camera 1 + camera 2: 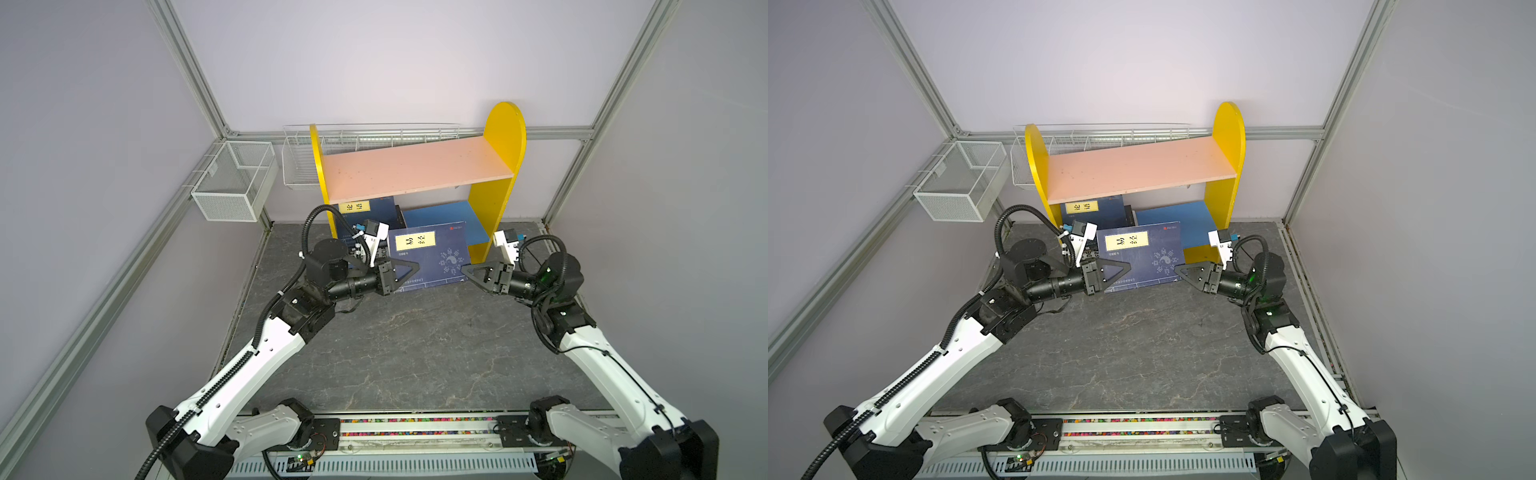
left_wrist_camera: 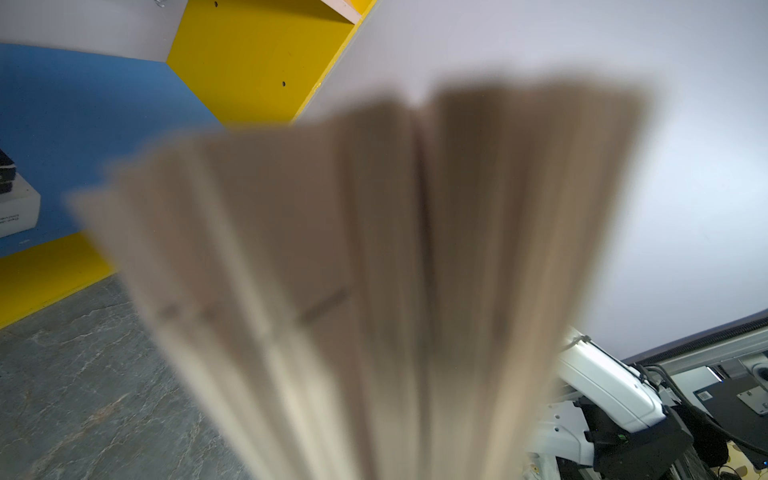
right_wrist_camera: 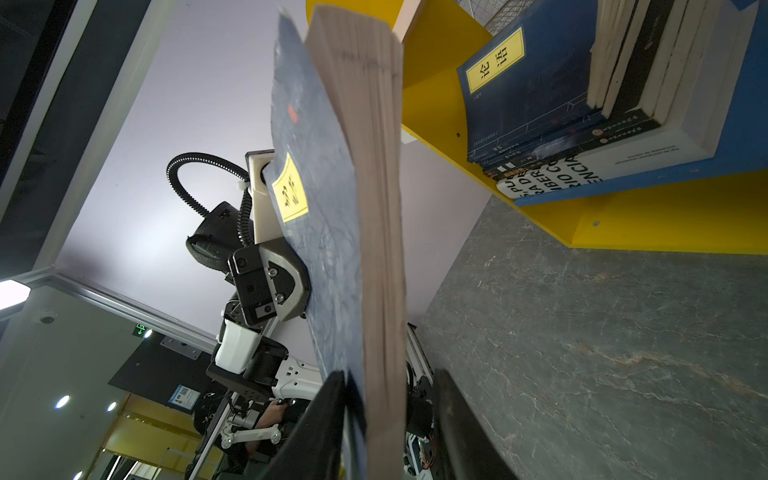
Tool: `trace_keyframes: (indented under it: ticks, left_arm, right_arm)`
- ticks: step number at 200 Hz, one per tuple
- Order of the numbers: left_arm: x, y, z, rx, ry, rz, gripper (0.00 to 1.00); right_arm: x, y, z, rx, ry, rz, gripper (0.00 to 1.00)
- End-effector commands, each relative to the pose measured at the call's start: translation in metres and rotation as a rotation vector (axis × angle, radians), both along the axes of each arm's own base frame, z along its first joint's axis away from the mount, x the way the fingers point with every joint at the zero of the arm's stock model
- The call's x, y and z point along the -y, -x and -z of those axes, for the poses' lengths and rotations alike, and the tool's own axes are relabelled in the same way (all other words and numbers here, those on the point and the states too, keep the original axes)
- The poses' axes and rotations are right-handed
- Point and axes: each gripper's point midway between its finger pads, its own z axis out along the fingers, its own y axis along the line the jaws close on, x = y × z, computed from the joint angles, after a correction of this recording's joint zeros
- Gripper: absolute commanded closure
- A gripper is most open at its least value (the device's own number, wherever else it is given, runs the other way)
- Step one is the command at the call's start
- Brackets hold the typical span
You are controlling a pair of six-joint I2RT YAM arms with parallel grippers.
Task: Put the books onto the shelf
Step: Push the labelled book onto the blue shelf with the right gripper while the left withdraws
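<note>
1. Navy book (image 1: 432, 255) w/ yellow label and tan pages is standing upright just in front of shelf (image 1: 505, 137).
2. L gripper (image 1: 417, 267) is clamping its edge.
3. R gripper (image 1: 463, 269) is straddling opp. edge, jaws loose.

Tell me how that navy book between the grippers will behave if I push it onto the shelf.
Probably floppy: pages of the navy book fan apart in the left wrist view. It may sag or twist, since the left gripper pinches only one end. The loose page edges could catch on the shelf.
</note>
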Motion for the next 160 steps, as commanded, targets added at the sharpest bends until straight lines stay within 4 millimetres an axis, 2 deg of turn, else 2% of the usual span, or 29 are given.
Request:
trace_keyframes:
  ticks: [1,22,31,49,61,80,90,104,113,122,129,132,146,160]
  left_arm:
    - [0.000,0.006,-0.030,0.092,0.043,0.039,1.00]
    - [0.000,0.002,-0.028,0.093,0.038,0.031,1.00]
    - [-0.001,-0.001,-0.027,0.093,0.031,0.018,1.00]
    - [-0.007,-0.010,-0.021,0.080,0.013,-0.027,1.00]
    - [-0.014,-0.019,-0.017,0.069,-0.006,-0.077,1.00]
    - [-0.035,-0.034,-0.012,0.051,-0.038,-0.186,0.87]
    - [-0.050,-0.041,-0.011,0.046,-0.055,-0.255,0.71]
    - [-0.075,-0.047,-0.009,0.052,-0.092,-0.360,0.54]
    - [-0.092,-0.050,-0.007,0.054,-0.123,-0.434,0.40]
    - [-0.111,-0.050,-0.005,0.065,-0.160,-0.512,0.30]
    - [-0.125,-0.049,-0.004,0.071,-0.193,-0.569,0.25]
    - [-0.131,-0.049,-0.003,0.074,-0.208,-0.593,0.23]
    - [-0.160,-0.046,0.001,0.086,-0.274,-0.712,0.15]
    - [-0.183,-0.041,0.004,0.096,-0.321,-0.808,0.11]
  right_arm:
    - [-0.003,0.010,-0.009,0.035,-0.008,-0.026,0.72]
    - [-0.003,0.011,-0.011,0.041,-0.011,-0.015,0.82]
    - [-0.002,0.009,-0.010,0.037,-0.010,0.001,0.84]
    - [0.000,0.000,-0.001,0.012,-0.008,0.048,0.91]
    - [0.000,-0.007,0.002,0.001,-0.023,0.067,0.93]
    - [-0.002,-0.020,-0.001,0.000,-0.066,0.079,0.93]
    - [-0.004,-0.029,-0.004,-0.002,-0.083,0.086,0.93]
    - [-0.007,-0.044,-0.006,-0.006,-0.090,0.100,0.94]
    - [-0.008,-0.055,0.000,-0.027,-0.071,0.122,0.93]
    - [-0.009,-0.064,0.001,-0.025,-0.054,0.139,0.93]
    - [-0.010,-0.070,0.007,-0.034,-0.043,0.150,0.93]
    - [-0.010,-0.072,-0.003,-0.012,-0.049,0.152,0.94]
    - [-0.014,-0.082,-0.006,0.001,-0.052,0.149,0.93]
    - [-0.019,-0.093,-0.009,0.006,-0.058,0.138,0.94]
